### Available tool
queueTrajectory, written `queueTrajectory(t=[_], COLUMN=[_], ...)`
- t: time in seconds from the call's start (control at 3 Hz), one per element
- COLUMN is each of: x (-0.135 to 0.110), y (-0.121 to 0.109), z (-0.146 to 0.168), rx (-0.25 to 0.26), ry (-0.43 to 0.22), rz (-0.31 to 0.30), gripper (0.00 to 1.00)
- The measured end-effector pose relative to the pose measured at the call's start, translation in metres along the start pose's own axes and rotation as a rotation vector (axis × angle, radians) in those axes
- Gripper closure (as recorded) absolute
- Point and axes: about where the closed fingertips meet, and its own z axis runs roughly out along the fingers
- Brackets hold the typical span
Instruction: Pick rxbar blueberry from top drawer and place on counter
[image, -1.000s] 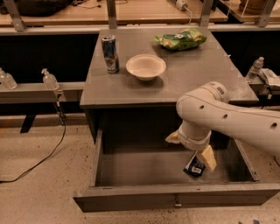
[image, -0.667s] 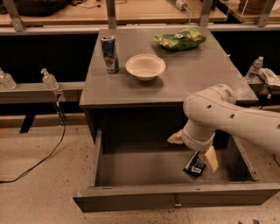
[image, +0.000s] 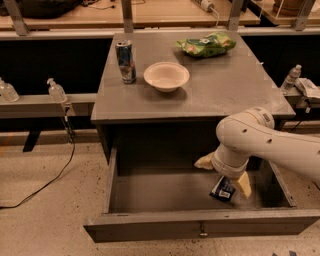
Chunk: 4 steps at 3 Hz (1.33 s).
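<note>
- Camera view, the change: the arm (image: 270, 142) has slid a little toward the right side of the open drawer (image: 150, 222) over the last second. The snack bar (image: 222, 189) sits at almost the same spot as before.
- The gripper (image: 227, 180) hangs down inside the drawer, right over the bar. It is still open, not clamped on the bar.
- The bar is tilted, a little right of the middle of the drawer near its front wall, below the front edge of the tabletop (image: 230, 90).
- For the task, I judge the pick is just before the grasp. The bar is not out of the drawer, and the placing is not yet done.
- Tabletop: a can (image: 126, 61) stands near the left edge and a bowl (image: 166, 76) just beside it toward the middle. A green chip bag (image: 205, 44) lies at the back edge, right of centre. The front right part looks the likeliest spot for the bar.
- Room: small bottles (image: 56, 91) sit on a low ledge to the left and another bottle (image: 291, 77) to the right. A cable (image: 47, 182) trails over the speckled floor, and a wooden bench (image: 165, 12) runs behind.
</note>
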Motion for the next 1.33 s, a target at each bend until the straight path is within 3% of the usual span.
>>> queueTrajectory(t=[0.33,0.67,1.33], x=[0.01,0.014,0.015], y=[0.013,0.022,0.022], z=[0.016,0.03,0.018], rx=[-0.021,-0.047,-0.048], ry=[-0.02,-0.039,-0.039], rz=[0.006,0.005,0.005], gripper=[0.17,0.41,0.87])
